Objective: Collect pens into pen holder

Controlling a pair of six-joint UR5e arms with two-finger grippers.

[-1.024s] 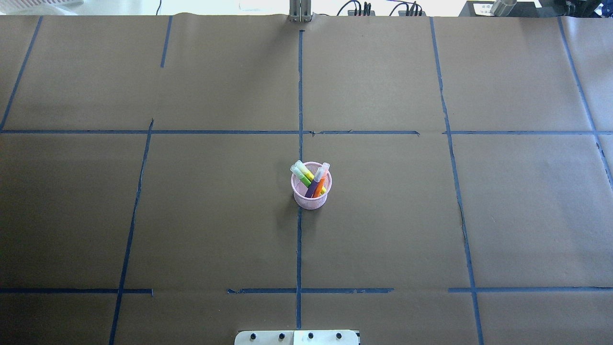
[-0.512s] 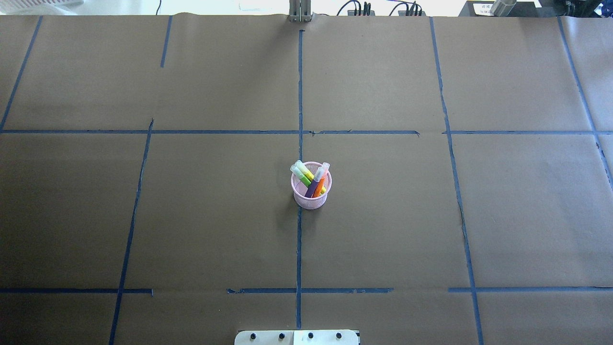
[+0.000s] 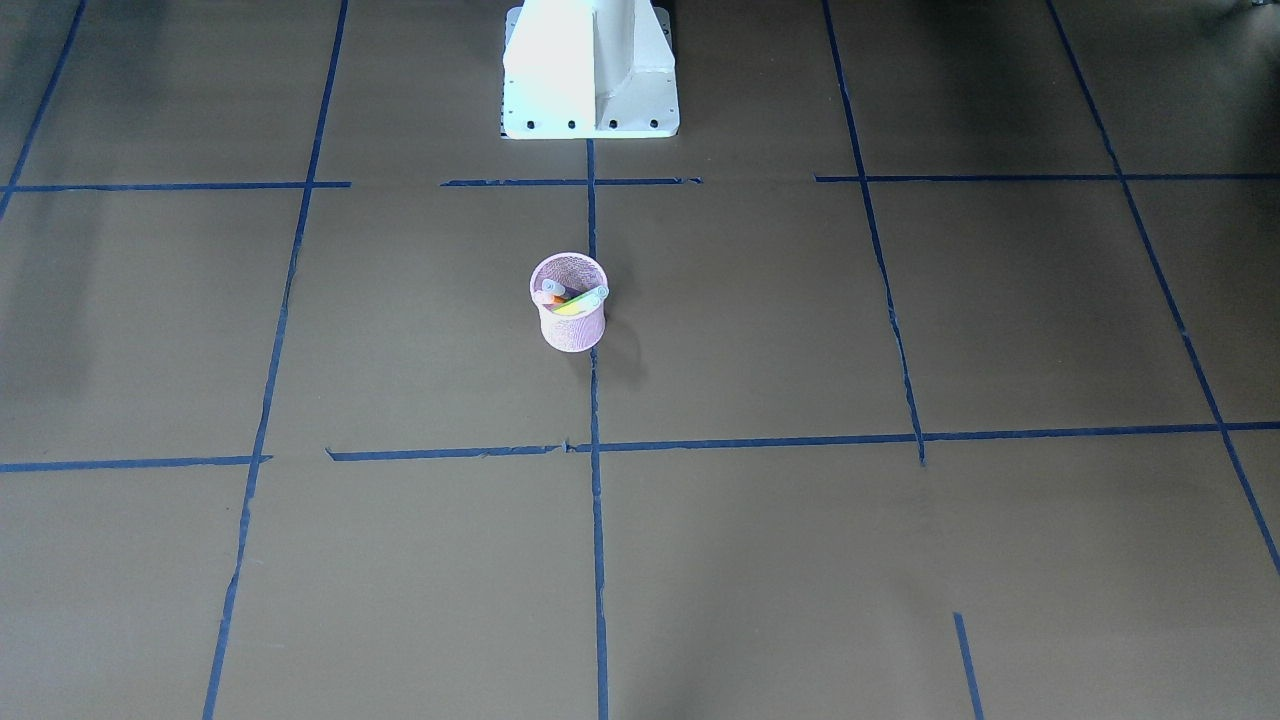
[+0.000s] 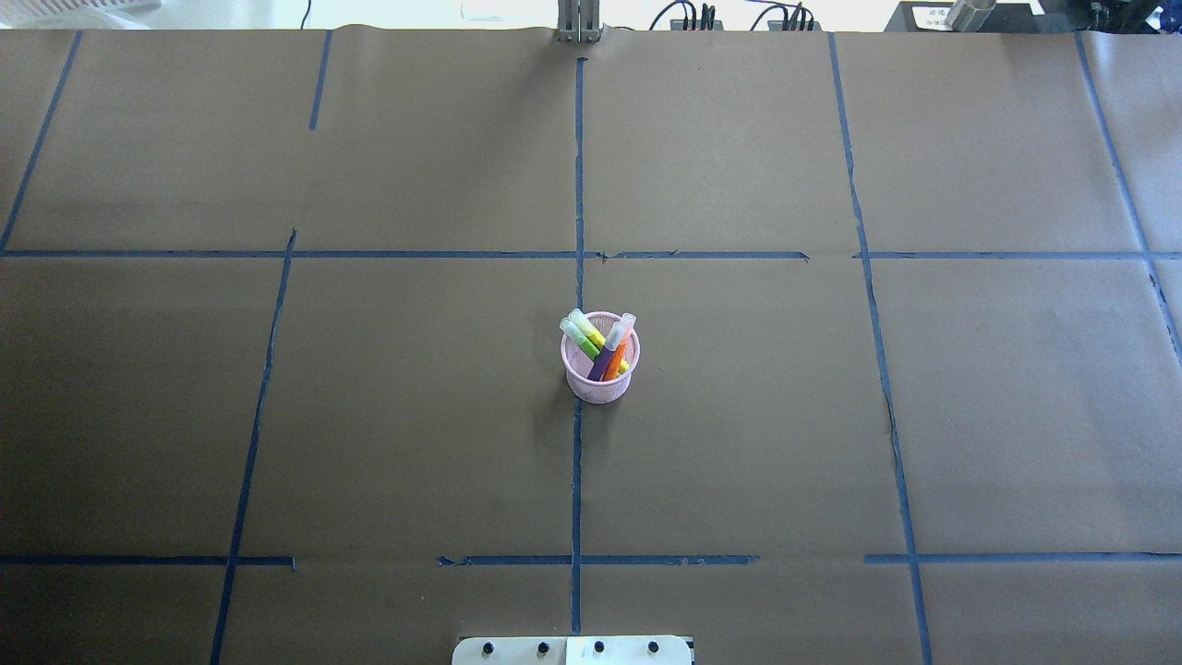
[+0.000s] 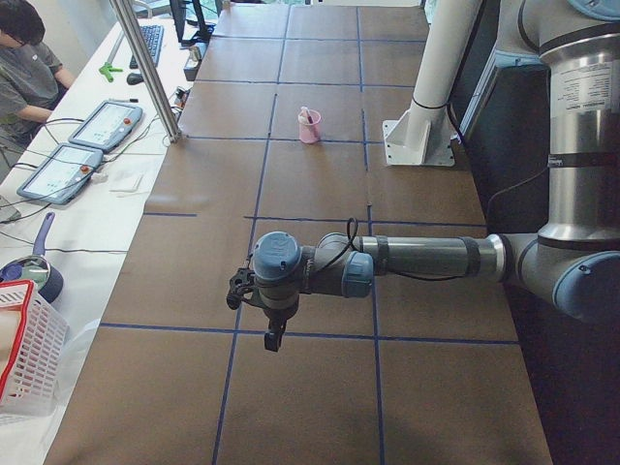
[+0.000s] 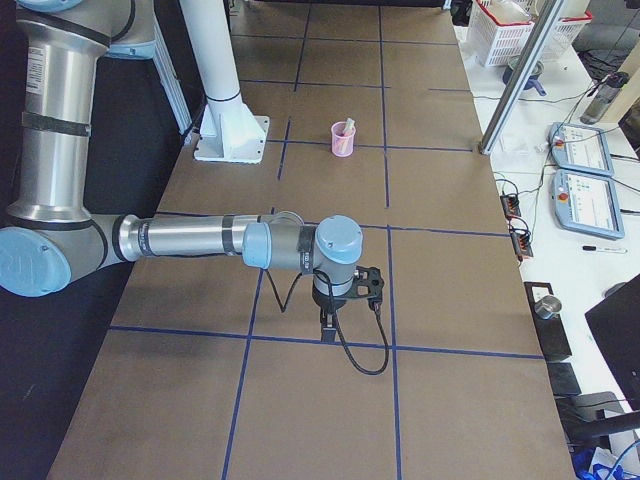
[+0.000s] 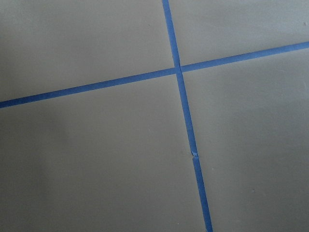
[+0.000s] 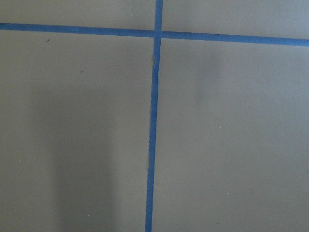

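1. The pen holder (image 4: 600,380) stands upright near the middle of the table (image 4: 369,416), just right of the central blue tape line (image 4: 578,185) in the overhead view and touching it at its base.
2. The pens (image 4: 598,346) are all inside the holder, leaning against its rim with their pale caps sticking out above it.
3. The green pen (image 4: 584,344) leans toward the rim's left side, with a yellow shaft beside it. The purple pen (image 4: 601,367) and the orange pen (image 4: 617,357) lean toward the right side.
4. The left gripper (image 5: 274,334) shows only in the view from the table's left end. It hangs pointing down over the brown paper near a tape crossing, well apart from the holder. Whether its fingers are spread or pressed together cannot be told.
5. The right gripper (image 6: 327,325) shows only in the view from the table's right end. It also points down above a tape line, far from the holder, and its finger state cannot be told either.
6. Both wrist cameras see only brown paper and crossing blue tape.
7. A person (image 5: 24,68) sits at a side desk beyond the table's edge.
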